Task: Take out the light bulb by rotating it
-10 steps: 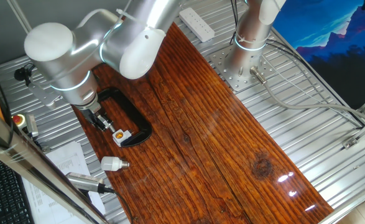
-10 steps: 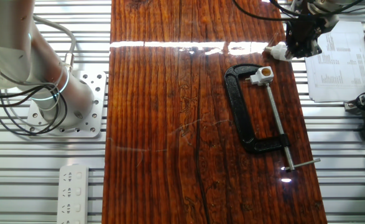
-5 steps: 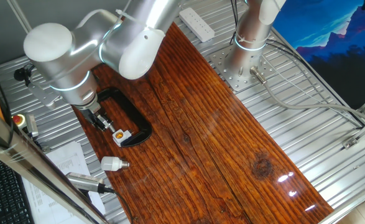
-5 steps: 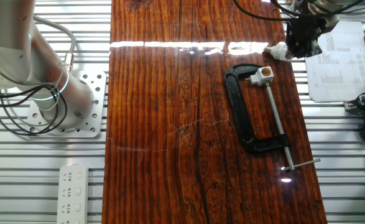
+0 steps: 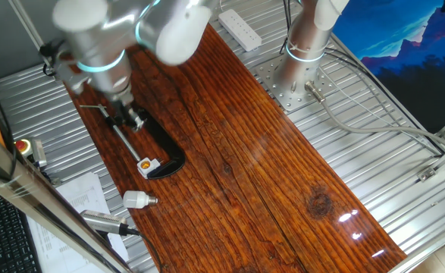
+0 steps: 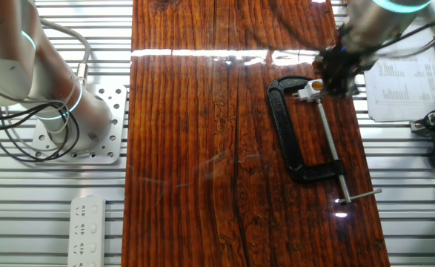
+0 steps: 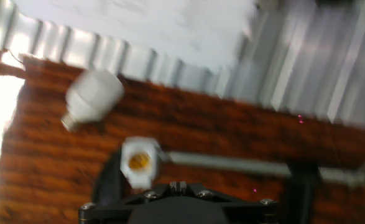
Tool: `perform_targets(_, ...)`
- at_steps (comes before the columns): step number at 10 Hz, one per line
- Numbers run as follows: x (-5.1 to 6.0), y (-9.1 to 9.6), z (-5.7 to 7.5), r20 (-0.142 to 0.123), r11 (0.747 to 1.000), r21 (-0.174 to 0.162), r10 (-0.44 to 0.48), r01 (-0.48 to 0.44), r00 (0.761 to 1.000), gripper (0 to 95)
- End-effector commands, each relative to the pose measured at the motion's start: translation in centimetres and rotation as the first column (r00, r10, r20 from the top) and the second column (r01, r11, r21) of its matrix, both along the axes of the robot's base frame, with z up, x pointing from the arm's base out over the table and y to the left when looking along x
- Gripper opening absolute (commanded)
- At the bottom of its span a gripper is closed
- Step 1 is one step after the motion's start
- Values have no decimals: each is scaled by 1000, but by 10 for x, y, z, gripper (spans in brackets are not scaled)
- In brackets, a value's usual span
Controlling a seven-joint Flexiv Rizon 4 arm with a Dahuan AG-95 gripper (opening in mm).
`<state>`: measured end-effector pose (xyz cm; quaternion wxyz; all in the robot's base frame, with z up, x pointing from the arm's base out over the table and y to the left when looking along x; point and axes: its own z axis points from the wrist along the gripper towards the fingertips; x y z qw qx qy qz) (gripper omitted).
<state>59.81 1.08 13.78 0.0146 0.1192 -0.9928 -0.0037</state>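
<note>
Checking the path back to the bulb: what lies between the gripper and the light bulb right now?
In one fixed view, the socket block held in the black C-clamp lies between the gripper and the light bulb; beyond the block, bare wood.

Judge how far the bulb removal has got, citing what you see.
Done: the small white light bulb lies loose on the wooden table, apart from the white square socket block with orange centre, which looks empty. In hand: nothing visible; the gripper sits above the black C-clamp. Left: apparently nothing.
</note>
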Motion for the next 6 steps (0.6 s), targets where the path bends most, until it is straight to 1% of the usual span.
perform_targets(1, 5, 1, -1, -6, 1000, 2, -2, 2, 1000, 0)
perform_targets(4, 5, 1, -2, -5, 1000, -4, -12, 12, 1000, 0)
perform_targets(6, 5, 1, -3, -3, 1000, -20, -9, 9, 1000, 0)
